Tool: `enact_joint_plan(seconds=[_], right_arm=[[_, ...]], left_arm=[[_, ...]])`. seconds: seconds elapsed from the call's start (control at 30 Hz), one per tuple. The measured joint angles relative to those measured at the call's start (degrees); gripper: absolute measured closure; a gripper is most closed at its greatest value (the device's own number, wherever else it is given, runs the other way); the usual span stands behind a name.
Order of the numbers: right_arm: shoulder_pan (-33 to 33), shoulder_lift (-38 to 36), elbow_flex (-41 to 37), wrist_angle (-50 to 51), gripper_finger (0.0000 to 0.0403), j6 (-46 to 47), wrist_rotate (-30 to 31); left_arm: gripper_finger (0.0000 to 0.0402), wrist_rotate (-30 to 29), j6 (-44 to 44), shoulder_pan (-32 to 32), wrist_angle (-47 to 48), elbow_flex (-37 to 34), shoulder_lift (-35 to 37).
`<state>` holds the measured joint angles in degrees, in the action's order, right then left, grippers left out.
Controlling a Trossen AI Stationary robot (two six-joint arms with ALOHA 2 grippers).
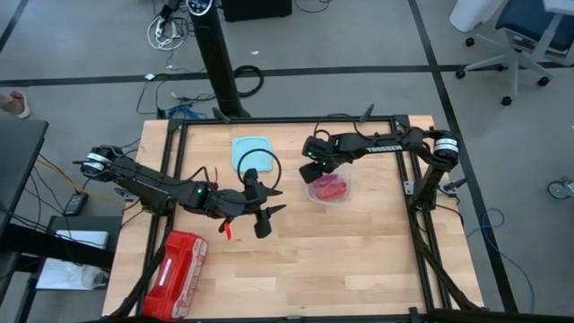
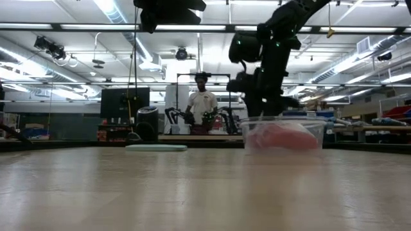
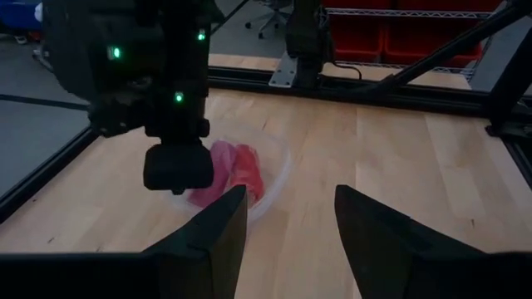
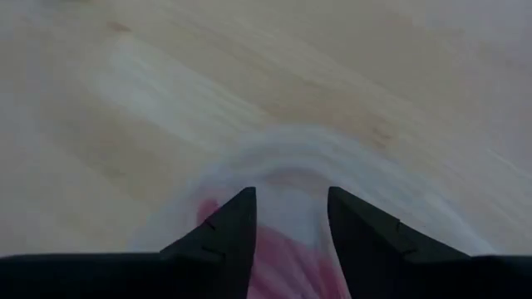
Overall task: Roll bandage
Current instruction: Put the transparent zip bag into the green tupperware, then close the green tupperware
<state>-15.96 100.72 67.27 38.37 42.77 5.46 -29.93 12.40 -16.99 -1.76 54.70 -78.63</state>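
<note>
The bandage [image 1: 329, 188] is a pink-red bunch of soft fabric lying in a clear plastic tub [image 1: 344, 194] right of the table's middle. In the left wrist view the bandage [image 3: 237, 170] shows beside the other arm's gripper. My right gripper [image 4: 291, 203] points steeply down at the tub's left part, open, with the fingertips inside the rim's outline [image 4: 291, 145]. My left gripper [image 3: 291, 220] hovers open above the table's middle [image 1: 260, 213], facing the tub, with nothing between its fingers. My right gripper comes at the bandage from above with its fingers apart and pink fabric [image 4: 283, 262] showing between them. I cannot tell whether the fingertips touch the fabric or the tub.
A teal lid [image 1: 251, 151] lies flat at the far middle. A glossy red case [image 1: 175, 265] sits at the near left edge, and a small red strip hangs from the left gripper. Bare wood spreads across the near right. A person [image 2: 203, 102] stands beyond the table.
</note>
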Motion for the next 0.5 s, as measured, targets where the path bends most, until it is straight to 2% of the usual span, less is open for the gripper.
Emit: enact_joint_plan(seconds=[0.1, 0.4, 0.5], right_arm=[[1.0, -0.2, 2.0, 0.2, 0.0253, -1.0, 0.3], [1.4, -1.9, 5.8, 9.1, 0.0253, -4.0, 2.6], [2.6, -3.5, 6.0, 8.2, 0.0253, -6.3, 3.2]], left_arm=[[0.0215, 0.0, 0.0, 0.0, 0.4, 0.0, 0.0], [0.0215, 0.0, -0.1, 0.0, 0.6, 0.0, 0.0], [0.0215, 0.0, 0.0, 0.0, 2.4, 0.0, 0.0]])
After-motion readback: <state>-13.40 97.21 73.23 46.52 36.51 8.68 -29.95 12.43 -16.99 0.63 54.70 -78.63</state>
